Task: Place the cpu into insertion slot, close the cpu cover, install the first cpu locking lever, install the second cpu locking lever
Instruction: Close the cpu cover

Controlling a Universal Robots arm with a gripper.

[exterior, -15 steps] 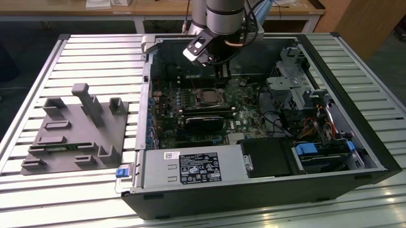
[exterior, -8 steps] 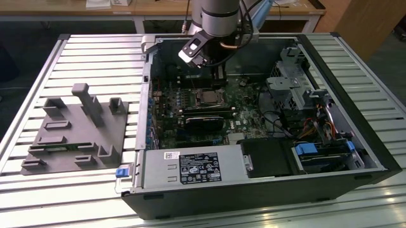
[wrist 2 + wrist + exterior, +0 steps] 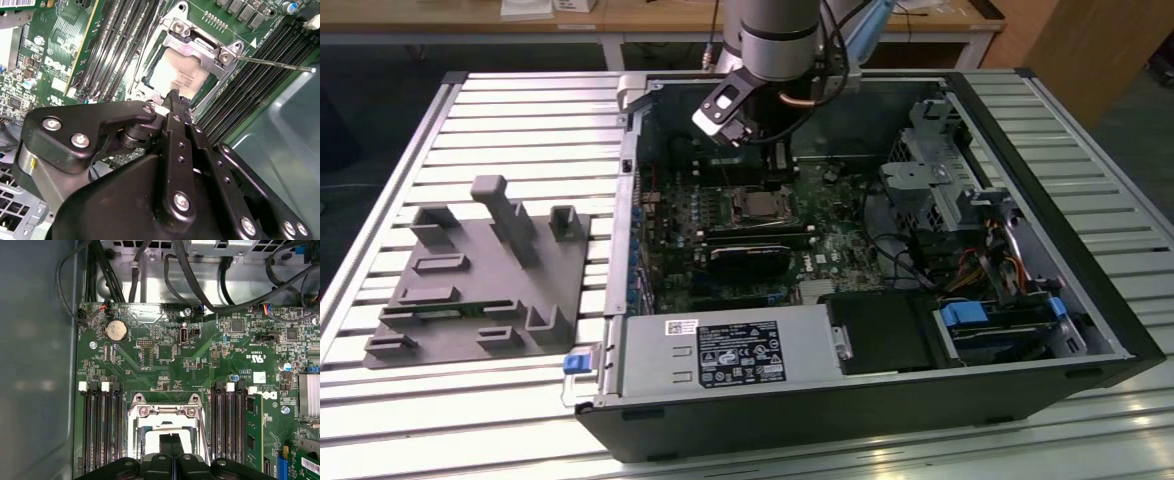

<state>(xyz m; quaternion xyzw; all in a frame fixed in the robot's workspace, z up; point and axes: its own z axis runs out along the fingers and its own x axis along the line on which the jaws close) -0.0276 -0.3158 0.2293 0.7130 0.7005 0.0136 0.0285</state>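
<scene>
The cpu (image 3: 181, 76), grey-tan and square, lies in the insertion slot (image 3: 150, 82). The silvery cpu cover (image 3: 192, 47) is down over its edges. A thin locking lever (image 3: 272, 63) sticks out sideways from the cover's hinge corner, over the memory slots. My gripper (image 3: 175, 96) hangs just above the socket, its two black fingers pressed together with nothing between them. In the first wrist view the fingertips (image 3: 170, 444) hover over the cover (image 3: 167, 412). In the exterior view my gripper (image 3: 778, 162) is inside the open computer case, just behind the socket (image 3: 754, 205).
Long black memory slots (image 3: 102, 427) flank the socket on both sides. Cables (image 3: 150, 270) run along the case wall behind the board. A black card (image 3: 750, 262) and a power supply (image 3: 720, 350) sit nearer the front. A grey fixture (image 3: 474, 275) lies outside the case.
</scene>
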